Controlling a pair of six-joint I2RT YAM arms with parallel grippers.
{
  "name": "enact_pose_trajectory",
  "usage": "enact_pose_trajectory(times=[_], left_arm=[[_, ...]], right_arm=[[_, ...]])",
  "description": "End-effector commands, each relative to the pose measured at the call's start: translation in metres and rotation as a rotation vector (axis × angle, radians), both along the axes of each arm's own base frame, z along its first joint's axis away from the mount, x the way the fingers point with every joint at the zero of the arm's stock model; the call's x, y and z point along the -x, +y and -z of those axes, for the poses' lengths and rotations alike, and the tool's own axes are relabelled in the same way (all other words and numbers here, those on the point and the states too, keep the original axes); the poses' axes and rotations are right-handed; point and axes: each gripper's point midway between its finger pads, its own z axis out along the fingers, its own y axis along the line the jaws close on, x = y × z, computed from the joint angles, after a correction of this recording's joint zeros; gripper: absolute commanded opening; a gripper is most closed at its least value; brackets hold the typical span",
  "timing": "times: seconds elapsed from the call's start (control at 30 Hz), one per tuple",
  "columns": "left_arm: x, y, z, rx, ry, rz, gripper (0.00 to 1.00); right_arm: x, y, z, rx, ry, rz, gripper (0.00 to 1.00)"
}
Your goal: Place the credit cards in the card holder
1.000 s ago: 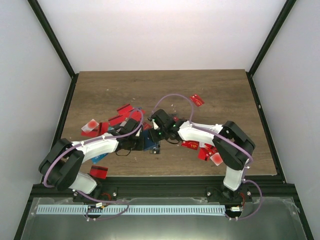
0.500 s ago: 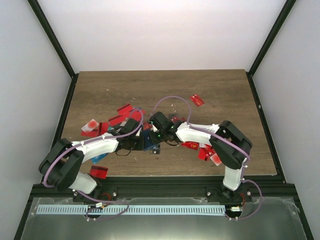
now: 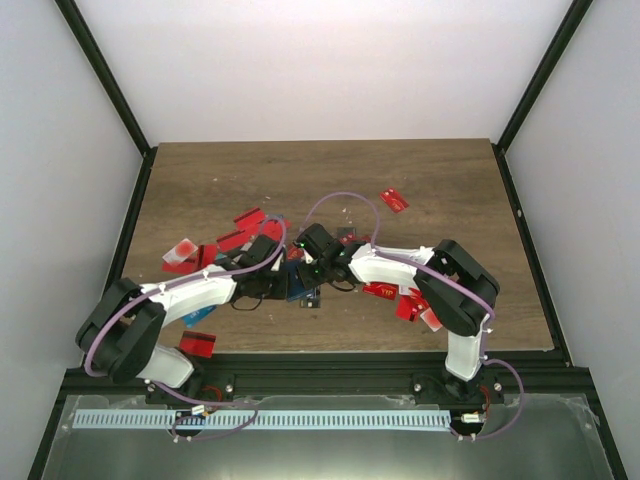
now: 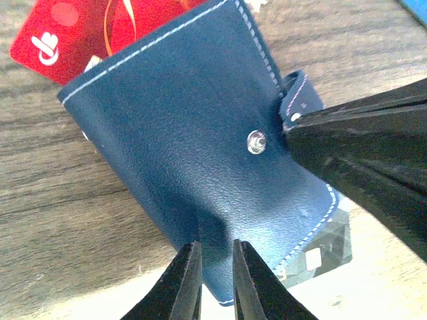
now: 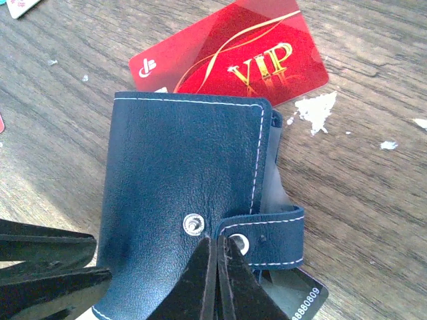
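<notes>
The dark blue card holder (image 5: pixel 180 167) lies closed on the wood, its snap strap (image 5: pixel 270 233) loose beside the stud (image 5: pixel 193 224). My right gripper (image 5: pixel 219 241) is shut, its tips at the strap's end next to the stud. My left gripper (image 4: pixel 217 250) is over the holder's (image 4: pixel 193 127) near corner, jaws a narrow slit apart. A red VIP credit card (image 5: pixel 247 60) lies partly under the holder's far edge, and a black card (image 5: pixel 300 297) sticks out beneath the strap. From above, both grippers meet at the holder (image 3: pixel 300 284) mid-table.
Red credit cards are scattered left of the holder (image 3: pixel 250 220), at the far right (image 3: pixel 395 200), under the right arm (image 3: pixel 408 305) and near the front left edge (image 3: pixel 200 343). The black frame rails run along both table sides.
My right gripper has closed fully and lowered slightly toward the holder. The left arm and the holder have stayed put.
</notes>
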Motion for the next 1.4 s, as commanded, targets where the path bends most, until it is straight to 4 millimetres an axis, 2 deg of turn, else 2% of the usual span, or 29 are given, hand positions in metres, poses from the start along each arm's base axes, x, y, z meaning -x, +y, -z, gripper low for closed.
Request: enact_pose_trajectory(times=[0.0,0.17,0.43,0.67,0.9,1.37], left_arm=[[-0.012,-0.005,-0.029,0.031,-0.069,-0.001,0.17],[-0.023,0.005,-0.034,0.020,-0.085,-0.035,0.18],[-0.027,0.005,-0.003,-0.003,-0.031,-0.028,0.17],[-0.024,0.006,0.008,-0.009,-0.012,-0.025,0.17],[-0.023,0.004,0.011,-0.007,-0.007,-0.014,0.16],[-0.020,0.003,0.011,0.003,-0.001,-0.006,0.16]], right_arm=[[-0.006,0.007,-0.013,-0.012,-0.028,-0.001,0.01],[-0.007,0.008,-0.012,-0.010,-0.025,-0.005,0.01],[-0.008,0.015,-0.020,-0.030,-0.026,-0.016,0.01],[-0.007,0.023,-0.023,-0.055,-0.008,-0.039,0.01],[-0.007,0.033,-0.018,-0.074,0.016,-0.054,0.01],[-0.015,0.027,-0.004,-0.054,0.015,-0.011,0.01]])
